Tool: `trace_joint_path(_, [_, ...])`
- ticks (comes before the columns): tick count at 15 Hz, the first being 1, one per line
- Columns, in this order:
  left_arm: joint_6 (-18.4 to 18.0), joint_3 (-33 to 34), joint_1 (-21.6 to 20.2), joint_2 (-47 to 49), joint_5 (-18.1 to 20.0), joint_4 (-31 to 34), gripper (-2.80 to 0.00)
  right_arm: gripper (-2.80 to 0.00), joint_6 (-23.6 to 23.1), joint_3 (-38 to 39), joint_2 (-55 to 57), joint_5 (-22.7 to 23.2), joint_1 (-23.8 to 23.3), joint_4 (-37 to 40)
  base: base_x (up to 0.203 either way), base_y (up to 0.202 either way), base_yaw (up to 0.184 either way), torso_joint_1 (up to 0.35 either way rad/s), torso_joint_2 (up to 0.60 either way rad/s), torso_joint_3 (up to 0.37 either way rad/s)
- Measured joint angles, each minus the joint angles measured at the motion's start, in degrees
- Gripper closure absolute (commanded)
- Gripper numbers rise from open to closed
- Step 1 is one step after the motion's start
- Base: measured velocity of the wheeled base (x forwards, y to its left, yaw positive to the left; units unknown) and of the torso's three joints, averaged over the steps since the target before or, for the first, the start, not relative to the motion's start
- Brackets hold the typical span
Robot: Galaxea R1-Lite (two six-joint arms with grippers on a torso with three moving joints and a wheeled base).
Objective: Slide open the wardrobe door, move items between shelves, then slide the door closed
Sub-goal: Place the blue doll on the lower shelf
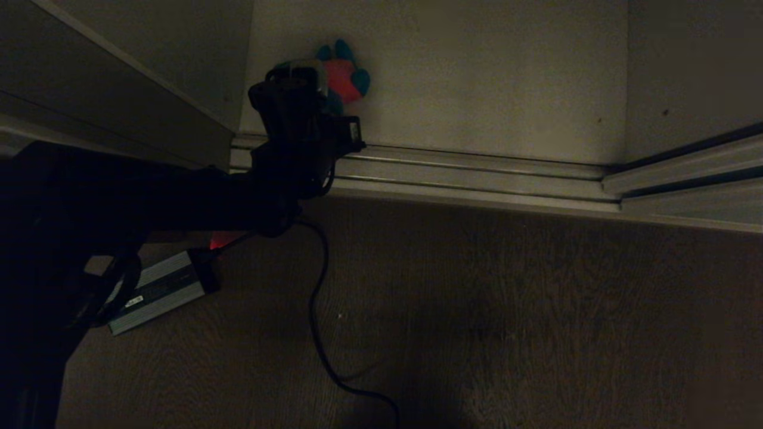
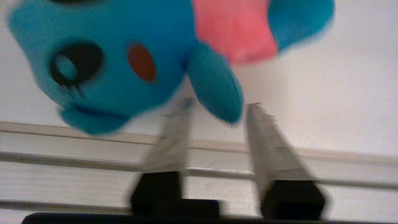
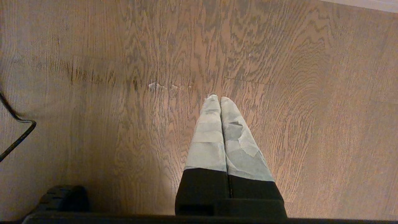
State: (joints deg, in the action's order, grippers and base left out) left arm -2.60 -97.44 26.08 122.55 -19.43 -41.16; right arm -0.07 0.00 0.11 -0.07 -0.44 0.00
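Blue plush toy [image 2: 124,56] just beyond parted left gripper [image 2: 217,105] — seemingly released.

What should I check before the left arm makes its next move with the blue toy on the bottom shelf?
1. Left gripper open, fingers apart: ok.
2. Blue plush toy free of the fingers, only its arm near the gap: ok.
3. Toy resting settled on the shelf: cannot tell, its view is blurred.
4. Door track free of the toy: ok.
5. Right gripper shut, parked over the wood floor: ok.
6. Pink toy's place: cannot tell, not in view.
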Motion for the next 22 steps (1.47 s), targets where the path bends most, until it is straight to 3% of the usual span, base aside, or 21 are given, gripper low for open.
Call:
trace_joint_path(3, [1.97,-2.57,-0.04,-0.01,0.00,2.01,-2.80,0.00,0.01,0.00,0.00,0.00,0.00,0.00,0.000,0.000,0.000,0.000,0.00,0.000])
trace_joint_path(7, [4.55,-7.91,-0.01,-2.81,0.68,11.00,-2.80,0.00,0.02,0.00,0.00,0.00,0.02,0.00,0.000,0.000,0.000,0.000,0.00,0.000])
trace_joint_path(9, [5.01,-8.50,0.00,-5.18,2.23,15.73,-2.80,0.00,0.00,0.00,0.00,0.02,0.02,0.00,0.000,0.000,0.000,0.000,0.00,0.000])
trace_joint_path(14, [5.09,-7.58,0.21,-9.39,3.96,18.66,-2.80,0.00,0.00,0.00,0.00,0.02,0.00,0.00,0.000,0.000,0.000,0.000,0.00,0.000])
trace_joint_path(16, [5.02,-6.08,0.63,-11.58,4.00,20.22,0.00,0.00,0.00,0.00,0.00,0.00,0.00,0.00,0.000,0.000,0.000,0.000,0.00,0.000])
trace_joint_path(22, [4.40,2.13,2.38,-24.77,6.86,36.45,0.00,0.00,0.00,0.00,0.00,0.00,0.00,0.00,0.000,0.000,0.000,0.000,0.00,0.000])
